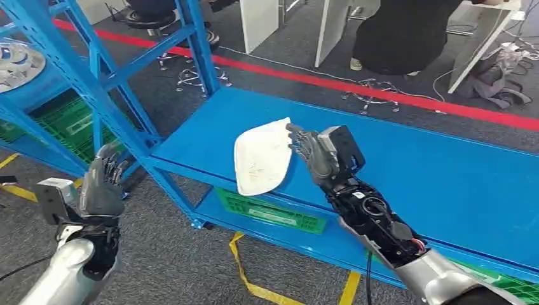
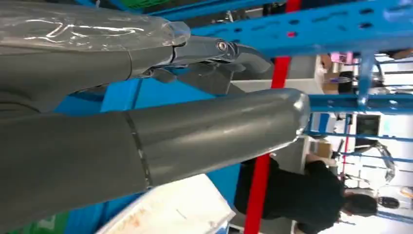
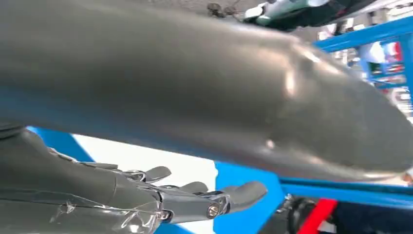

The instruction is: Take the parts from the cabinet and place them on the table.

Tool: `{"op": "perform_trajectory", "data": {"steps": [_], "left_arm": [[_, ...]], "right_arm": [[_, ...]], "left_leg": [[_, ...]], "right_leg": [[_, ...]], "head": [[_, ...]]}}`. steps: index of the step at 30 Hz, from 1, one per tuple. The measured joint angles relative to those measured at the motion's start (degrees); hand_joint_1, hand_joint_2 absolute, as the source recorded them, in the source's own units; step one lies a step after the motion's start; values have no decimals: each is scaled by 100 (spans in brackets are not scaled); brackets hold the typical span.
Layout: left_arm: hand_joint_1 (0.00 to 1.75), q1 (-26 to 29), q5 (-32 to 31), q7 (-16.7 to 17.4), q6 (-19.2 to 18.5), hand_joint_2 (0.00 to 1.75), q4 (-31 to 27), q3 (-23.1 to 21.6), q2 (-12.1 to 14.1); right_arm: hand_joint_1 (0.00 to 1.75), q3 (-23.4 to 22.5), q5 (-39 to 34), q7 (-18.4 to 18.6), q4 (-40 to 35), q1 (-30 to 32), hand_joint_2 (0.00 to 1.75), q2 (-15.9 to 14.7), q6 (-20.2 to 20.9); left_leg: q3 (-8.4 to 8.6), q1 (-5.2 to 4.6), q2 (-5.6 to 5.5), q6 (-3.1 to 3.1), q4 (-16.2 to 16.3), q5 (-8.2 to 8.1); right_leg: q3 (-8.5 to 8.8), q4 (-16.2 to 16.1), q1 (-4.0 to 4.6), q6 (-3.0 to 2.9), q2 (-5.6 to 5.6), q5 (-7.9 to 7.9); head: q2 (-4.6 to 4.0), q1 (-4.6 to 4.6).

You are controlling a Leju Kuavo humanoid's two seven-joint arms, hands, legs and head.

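the white part point(image 1: 262, 156), a flat shield-shaped piece with a faint mark on its face, lies flat on the wide blue counter, its near end reaching over the near rim, and my right robot hand point(image 1: 309, 152) is open by its upper right edge, fingers extended. in the right wrist view the same white piece point(image 3: 160, 161) sits just past my darker fingertips point(image 3: 243, 192), with blue behind it. my left robot hand point(image 1: 102, 184) hangs low beside the blue cabinet frame point(image 1: 95, 70), holding nothing; its fingers look loosely curled and apart rather than pressed together, and the left wrist view shows thumb and fingers with open space between them. so i judge the task partly along: this part is out of the cabinet and on the counter, already set down and let go. a round silver part point(image 1: 16, 63) lies on a cabinet shelf at the far left, so more may be left to fetch. green crates point(image 1: 273, 213) sit under the counter, and a person in black point(image 1: 407, 32) stands beyond the red floor line.
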Motion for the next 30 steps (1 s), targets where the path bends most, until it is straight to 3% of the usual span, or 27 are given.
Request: {"op": "perform_trajectory", "data": {"steps": [2, 3, 4, 5, 7, 8, 9, 10, 12, 13, 14, 15, 16, 21, 24, 30], "left_arm": [[0, 9, 0, 0, 4, 0, -13, 0, 4], [0, 7, 0, 0, 11, 0, -37, 2, 4], [0, 12, -2, 0, 11, 0, -55, 2, 4], [0, 4, -4, 0, 11, 0, -57, 2, 4], [0, 23, -15, 16, 11, 0, -57, 2, 4], [0, 38, -17, 26, 13, 0, -57, 2, 2], [0, 53, -24, 46, 26, 0, -59, 2, 2], [0, 67, -33, 68, 35, 0, -61, 2, 2], [0, 77, -48, 85, 35, 0, -74, 2, 2], [0, 84, -52, 96, 42, 0, -81, 2, 0], [0, 78, -55, 101, 48, 0, -89, 2, 2], [0, 89, -57, 120, 66, 0, -103, 4, 4], [0, 115, -63, 127, 94, 0, -127, 11, 13], [0, 197, -105, 181, 111, 0, -225, 46, 59], [0, 208, -129, 204, 129, 0, -277, 68, 77], [0, 272, -184, 337, 146, 0, -420, 153, 112]], "right_arm": [[0, 2, -2, 0, 0, -3, 0, 0, 0], [0, 2, -2, 2, -11, -6, 0, 0, 0], [0, 2, -2, 6, -9, -7, 0, 0, 0], [0, 2, -2, 17, -7, -24, 0, 0, 0], [0, 7, -22, 68, 15, -24, 0, 0, 24], [0, 22, -48, 96, 30, -6, 0, 2, 31], [0, 24, -63, 124, 44, 11, 0, 2, 33], [0, 24, -70, 160, 57, 15, 0, 2, 33], [0, 22, -66, 248, 74, 2, 0, 2, 28], [0, 22, -52, 300, 83, -5, 0, 0, 42], [0, 24, -5, 358, 105, -21, 0, 0, 61], [0, 33, 46, 435, 116, -41, 175, 0, 90], [0, 35, 109, 504, 129, -48, 175, 0, 116], [0, 31, 487, 830, 168, -95, 175, -28, 430], [0, 39, 749, 1033, 186, -105, 175, -61, 706], [0, 87, 1494, 1329, 310, -273, 175, -188, 1454]], "left_leg": [[0, -35, -22, 69, 3, -64], [53, 6, -32, 108, -41, -76], [133, 25, -33, 147, -77, -100], [185, 24, -32, 195, -83, -140], [277, 14, -32, 221, -81, -224], [324, 6, -35, 229, -79, -270], [382, 4, -48, 228, -78, -313], [458, 4, -63, 222, -78, -359], [633, 4, -96, 195, -72, -466], [675, 5, -106, 172, -75, -523], [682, -38, -118, 131, -50, -547], [649, -22, -129, 117, -43, -548], [602, -52, -130, 125, 7, -558], [624, -24, -109, 138, -74, -548], [636, -23, -112, 125, -105, -550], [637, -13, -110, 66, -116, -539]], "right_leg": [[52, -67, -19, 55, -15, -35], [110, -88, -22, 99, -25, -73], [37, 68, -32, 112, -29, -143], [-134, 438, -36, 116, -26, -287], [-775, 1531, -21, 136, -23, -627], [-1079, 1939, -23, 145, -23, -676], [-1233, 2022, -23, 143, -24, -564], [-1238, 1821, -23, 134, -24, -309], [-952, 810, -22, 88, -23, 470], [-840, 329, -14, 51, -11, 755], [-730, 290, 29, 40, 5, 701], [-650, 153, 25, 10, 3, 614], [-642, 94, -9, 22, 16, 588], [-661, 92, 27, -13, 42, 564], [-660, 92, 30, -42, 34, 545], [-660, 95, 38, -51, 34, 550]], "head": [[0, 15], [0, 17], [0, 48], [0, 83], [0, 166], [0, 170], [0, 179], [0, 201], [0, 264], [0, 300], [0, 258], [0, 267], [0, 265], [0, 190], [0, 133], [0, 103]]}}
